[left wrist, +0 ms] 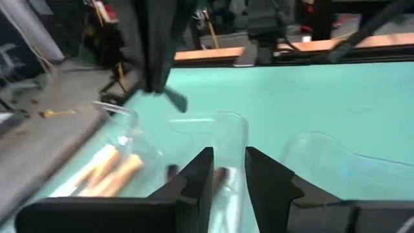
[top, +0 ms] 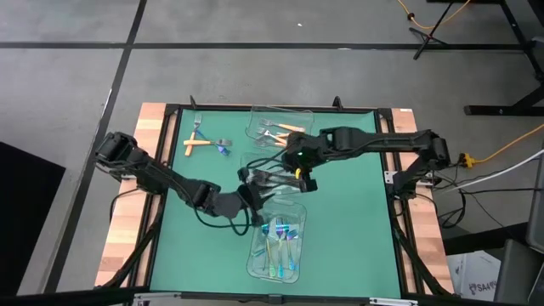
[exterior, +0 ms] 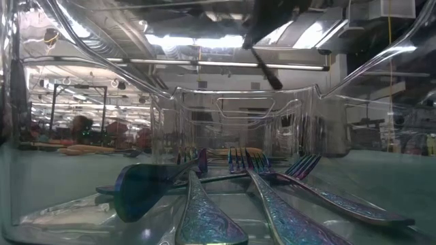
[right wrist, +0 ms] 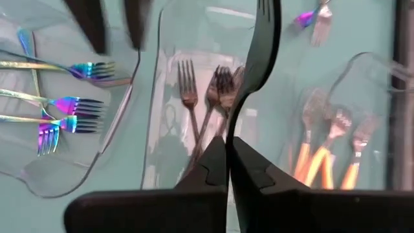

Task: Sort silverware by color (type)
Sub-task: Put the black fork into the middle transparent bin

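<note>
Three clear containers stand in a row down the table's middle. The far one (top: 278, 127) holds orange-handled forks (right wrist: 323, 152), the middle one (top: 265, 174) dark forks (right wrist: 207, 90), the near one (top: 279, 242) iridescent blue-teal forks (exterior: 204, 204). Loose orange-handled forks (top: 198, 141) and a blue one (top: 223, 150) lie on the mat at far left. My right gripper (top: 302, 176) hangs over the middle container, shut on a dark fork (right wrist: 255, 71). My left gripper (top: 253, 198) is open and holds nothing, at the middle container's near end. My right gripper pinches the dark fork between its two fingers at the handle (right wrist: 237, 126). The fingers come from above, slanting down, and lie along the fork. The fork sticks out past the fingertips, tine end (right wrist: 264, 8) away from them. It is lifted clear above the middle container (exterior: 267, 70).
The three containers sit close together, and both arms reach in over them from either side. Bare green mat (top: 348, 221) lies to the right of the containers and at near left (top: 183, 246). A raised black frame edges the mat.
</note>
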Action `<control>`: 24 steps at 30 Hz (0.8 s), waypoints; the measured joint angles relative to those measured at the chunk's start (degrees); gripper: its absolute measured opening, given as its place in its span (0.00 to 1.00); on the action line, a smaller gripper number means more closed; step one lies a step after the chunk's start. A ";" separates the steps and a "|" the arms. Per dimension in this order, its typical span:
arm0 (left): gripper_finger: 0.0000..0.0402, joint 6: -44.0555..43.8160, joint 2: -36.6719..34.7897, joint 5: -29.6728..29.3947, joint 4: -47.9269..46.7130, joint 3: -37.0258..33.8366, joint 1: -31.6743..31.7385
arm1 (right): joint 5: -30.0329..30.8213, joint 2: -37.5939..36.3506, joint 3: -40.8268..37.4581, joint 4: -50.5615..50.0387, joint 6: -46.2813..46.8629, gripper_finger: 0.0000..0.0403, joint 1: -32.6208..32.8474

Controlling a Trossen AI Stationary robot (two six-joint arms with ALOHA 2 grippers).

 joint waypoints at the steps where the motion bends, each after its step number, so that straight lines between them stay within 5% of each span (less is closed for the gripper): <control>1: 0.21 -1.00 0.00 0.01 -0.22 0.00 -0.75 | -0.41 0.89 0.00 0.14 0.00 0.00 0.00; 24: 0.21 -2.88 -10.81 -2.23 -1.39 -0.02 -18.16 | -2.43 17.91 0.00 2.59 -0.17 0.00 -1.03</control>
